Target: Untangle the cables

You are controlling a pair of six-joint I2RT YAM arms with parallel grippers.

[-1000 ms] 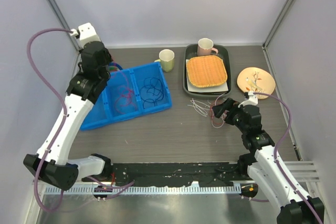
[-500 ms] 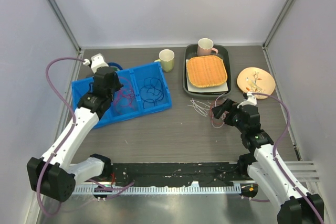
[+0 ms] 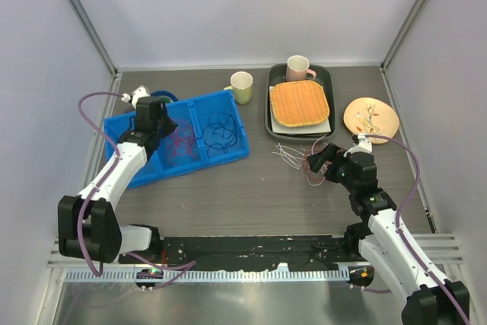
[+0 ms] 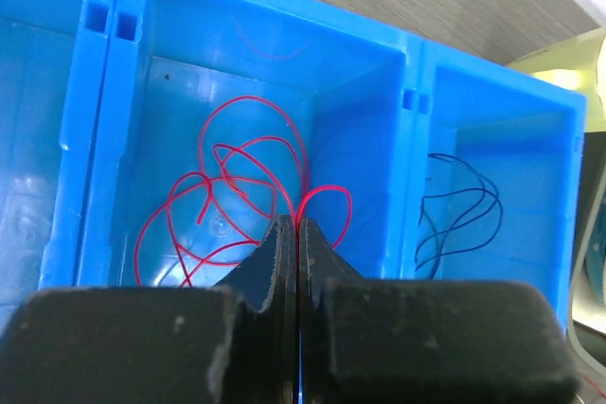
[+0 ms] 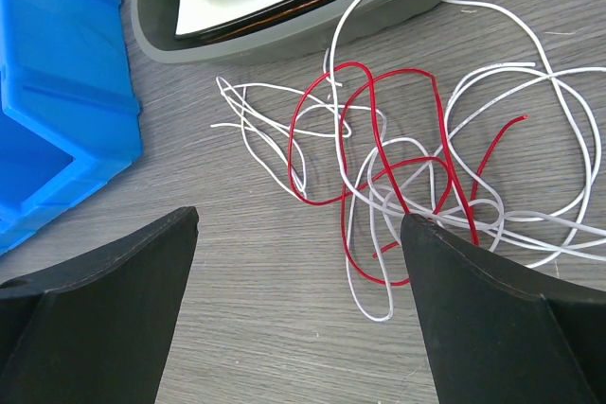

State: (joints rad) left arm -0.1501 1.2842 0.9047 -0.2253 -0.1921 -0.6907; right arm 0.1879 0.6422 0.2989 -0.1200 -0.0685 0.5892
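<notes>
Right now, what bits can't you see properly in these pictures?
- Left wrist view: the left tool hides the lower red cables; whether it pinches one is unclear.
- Right wrist view: the right tool covers part of the tangle.
- Top view: white cables too thin to trace.

Grey wood-grain table point(image 3: 251, 192). White and red cables point(image 5: 393, 182) lie tangled just ahead of the right fingers point(image 5: 95, 300). A blue bin point(image 3: 205, 164) sits beneath the left fingers point(image 4: 275, 262). Beyond stand a cream mug point(image 3: 242, 87), dark tray point(image 3: 271, 108) and floral plate point(image 3: 370, 119).
</notes>
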